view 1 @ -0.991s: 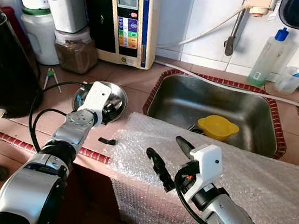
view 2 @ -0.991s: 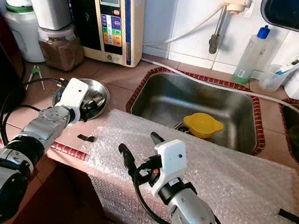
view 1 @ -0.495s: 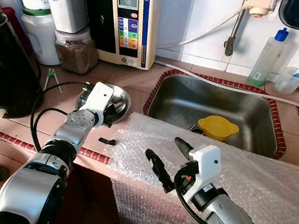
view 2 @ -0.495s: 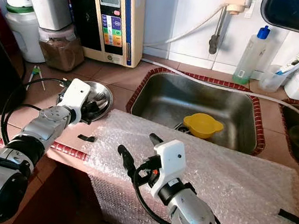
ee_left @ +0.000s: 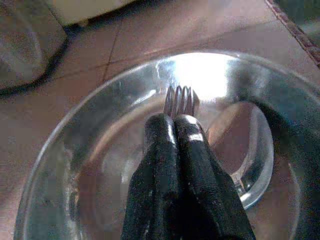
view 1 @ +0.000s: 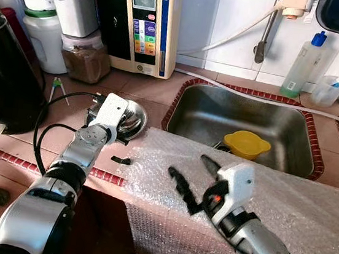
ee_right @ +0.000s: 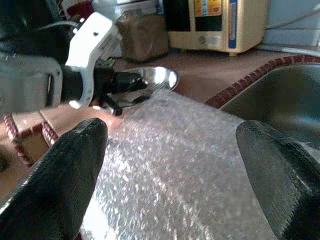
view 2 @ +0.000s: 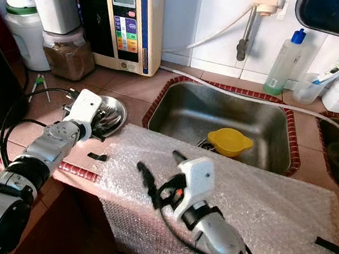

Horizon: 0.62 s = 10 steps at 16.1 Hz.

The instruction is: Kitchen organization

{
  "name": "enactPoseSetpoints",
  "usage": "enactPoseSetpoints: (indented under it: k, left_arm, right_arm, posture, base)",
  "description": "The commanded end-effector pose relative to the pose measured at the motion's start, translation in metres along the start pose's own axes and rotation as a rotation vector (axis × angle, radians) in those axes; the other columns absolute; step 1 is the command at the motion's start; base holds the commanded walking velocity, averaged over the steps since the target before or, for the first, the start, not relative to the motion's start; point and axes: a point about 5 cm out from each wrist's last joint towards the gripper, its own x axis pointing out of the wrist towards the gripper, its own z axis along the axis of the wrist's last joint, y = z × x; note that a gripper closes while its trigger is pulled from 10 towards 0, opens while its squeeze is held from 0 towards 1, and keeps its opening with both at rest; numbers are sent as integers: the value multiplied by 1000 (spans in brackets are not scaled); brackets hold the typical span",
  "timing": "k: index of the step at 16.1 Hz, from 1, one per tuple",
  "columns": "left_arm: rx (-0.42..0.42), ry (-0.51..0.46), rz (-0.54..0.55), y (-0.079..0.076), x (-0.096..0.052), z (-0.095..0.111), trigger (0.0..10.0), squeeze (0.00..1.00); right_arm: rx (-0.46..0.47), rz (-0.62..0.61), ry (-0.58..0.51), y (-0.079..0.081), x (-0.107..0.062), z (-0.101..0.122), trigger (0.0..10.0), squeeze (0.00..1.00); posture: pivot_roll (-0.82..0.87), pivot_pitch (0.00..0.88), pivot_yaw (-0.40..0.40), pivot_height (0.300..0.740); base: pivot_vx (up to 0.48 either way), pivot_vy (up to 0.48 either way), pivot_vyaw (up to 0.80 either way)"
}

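Fork [ee_left: 180,100] pinched in left claw [ee_left: 174,123] over steel bowl [ee_left: 75,150]; right claw [view 1: 191,178] spread wide.

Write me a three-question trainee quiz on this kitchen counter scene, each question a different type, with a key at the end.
1. True or false: the left gripper is shut on a fork over the steel bowl.
2. Multiple choice: what lies in the sink? A) a yellow bowl B) a red mug C) a blue sponge
3. Fill in: the right gripper hovers open over a sheet of ______.

Key
1. True: the fork's tines stick out past the closed fingertips.
2. A: the yellow bowl sits near the drain.
3. Bubble wrap, spread over the counter's front edge.
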Motion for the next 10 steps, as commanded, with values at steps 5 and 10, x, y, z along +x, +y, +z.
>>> enactPoseSetpoints:
  k: [5,10]
  left_arm:
    - [-75,-163,62,-1,-3,15,0,0]
    - [35,-298,60,6,-10,33,10000,894]
  right_arm:
    - [1,-42,-1,-7,-2,2,10000,0]
    - [15,-65,-7,-11,-1,2,10000,0]
  posture:
    - [30,3,61,740]
    - [37,0,56,740]
  base:
    - [0,0,0]
    - [0,0,0]
